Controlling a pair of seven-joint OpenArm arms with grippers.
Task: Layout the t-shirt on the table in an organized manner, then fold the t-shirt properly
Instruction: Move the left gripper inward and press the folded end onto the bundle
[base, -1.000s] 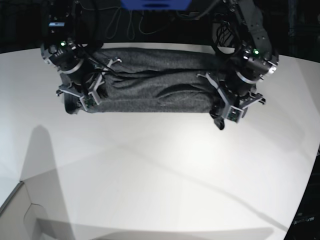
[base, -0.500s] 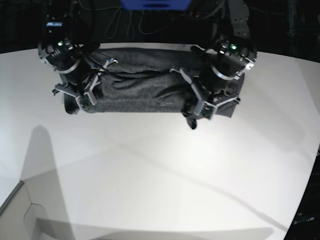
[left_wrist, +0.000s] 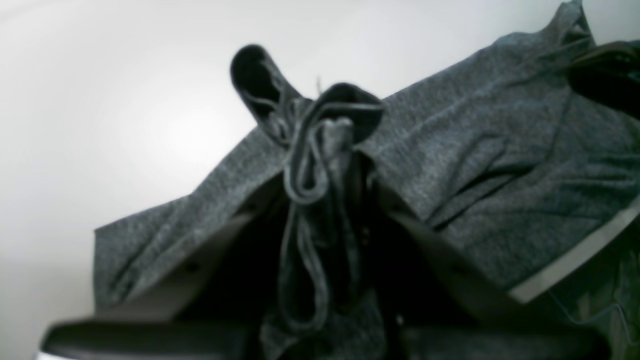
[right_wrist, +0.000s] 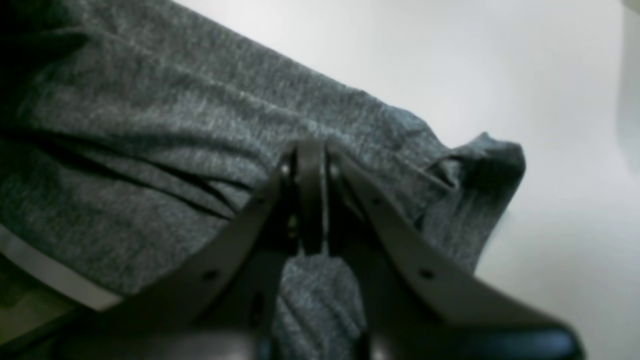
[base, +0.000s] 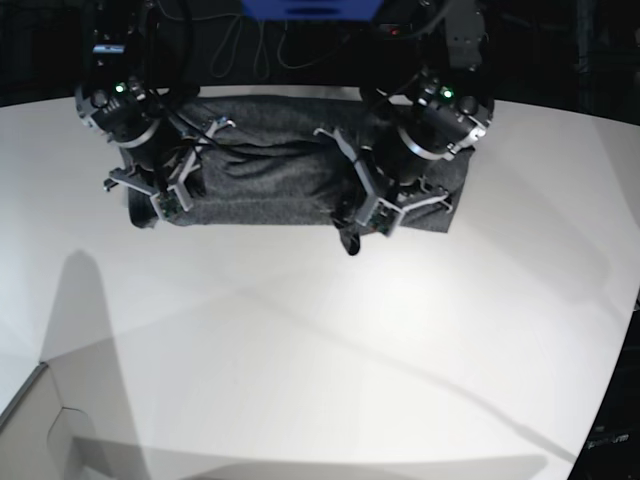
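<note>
Now the folding step is in hand. One t-shirt is lying on the far part of the table, already narrowed to a long band, and two grippers are working on it.

The left gripper is pinching a bunched end of the cloth; in the left wrist view a twisted roll of grey fabric is sitting between its fingers, lifted off the table, so its jaws are closed narrowly on the t-shirt. It is standing a short way in from its own end of the band, with a doubled part of the cloth lying under and beside it, so I judge that one end is being carried across toward the other.

The right gripper is standing at the other end of the band. Its jaws are pressed fully together, and in the right wrist view the tips are hovering above the cloth; whether a thin layer is caught between them, I cannot tell.

Next, the carried end is needing to come down flat on the band, then the fingers opening without dragging the thin fabric.
</note>
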